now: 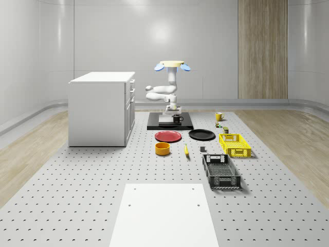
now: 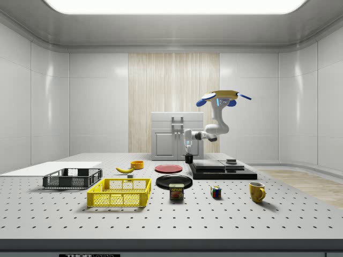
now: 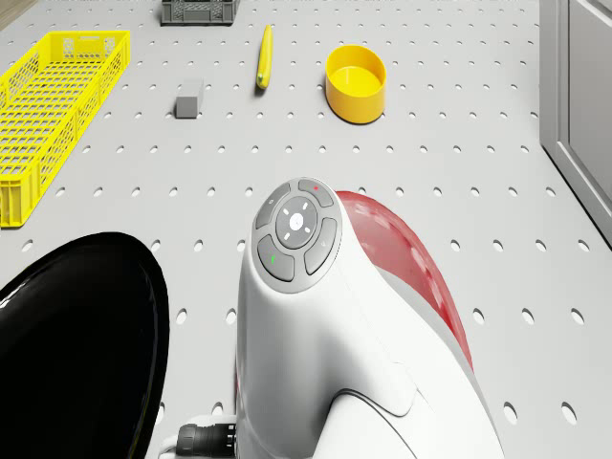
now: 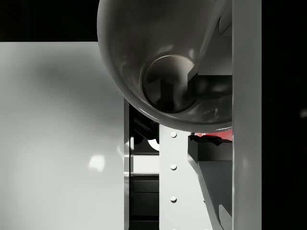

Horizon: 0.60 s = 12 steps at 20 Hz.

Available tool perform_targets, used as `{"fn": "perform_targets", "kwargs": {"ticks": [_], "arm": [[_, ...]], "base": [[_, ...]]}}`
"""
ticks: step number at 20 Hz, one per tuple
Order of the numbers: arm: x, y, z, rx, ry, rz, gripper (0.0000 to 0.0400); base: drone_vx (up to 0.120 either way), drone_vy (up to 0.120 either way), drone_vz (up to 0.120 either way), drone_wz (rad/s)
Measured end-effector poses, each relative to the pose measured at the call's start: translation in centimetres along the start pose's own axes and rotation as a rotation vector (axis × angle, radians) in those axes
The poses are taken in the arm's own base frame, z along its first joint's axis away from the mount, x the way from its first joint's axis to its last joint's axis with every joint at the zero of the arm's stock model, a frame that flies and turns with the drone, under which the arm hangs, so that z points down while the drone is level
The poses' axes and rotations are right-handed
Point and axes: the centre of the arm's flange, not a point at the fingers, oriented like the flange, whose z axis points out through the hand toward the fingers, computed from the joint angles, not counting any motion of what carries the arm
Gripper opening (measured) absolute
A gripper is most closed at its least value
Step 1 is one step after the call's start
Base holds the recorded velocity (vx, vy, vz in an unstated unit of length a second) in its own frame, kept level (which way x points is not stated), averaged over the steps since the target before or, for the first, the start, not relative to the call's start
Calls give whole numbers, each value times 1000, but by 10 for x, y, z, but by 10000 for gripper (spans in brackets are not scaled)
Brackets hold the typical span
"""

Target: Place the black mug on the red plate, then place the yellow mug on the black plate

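One black mug (image 1: pixel 178 118) is what we care about first, and it's held in the gripper, lifted off the black platform (image 1: pixel 169 125), behind the red plate (image 1: pixel 168 136). We see the gripper (image 2: pixel 188 151) right at the mug's rim, but can't tell how wide it's spread. Drone (image 1: pixel 172 65) hovers over that platform. Yellow mug (image 1: pixel 219 116) sits well apart, beyond the black plate (image 1: pixel 201 135).

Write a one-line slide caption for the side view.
Drone hovers above the black platform, gripper holding the black mug beside the red plate.
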Motion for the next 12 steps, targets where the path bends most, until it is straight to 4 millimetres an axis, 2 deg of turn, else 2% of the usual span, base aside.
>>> {"fn": "perform_targets", "kwargs": {"ticks": [12], "arm": [[0,0,0,0,0,0,110]], "base": [[120,0,0,0]]}}
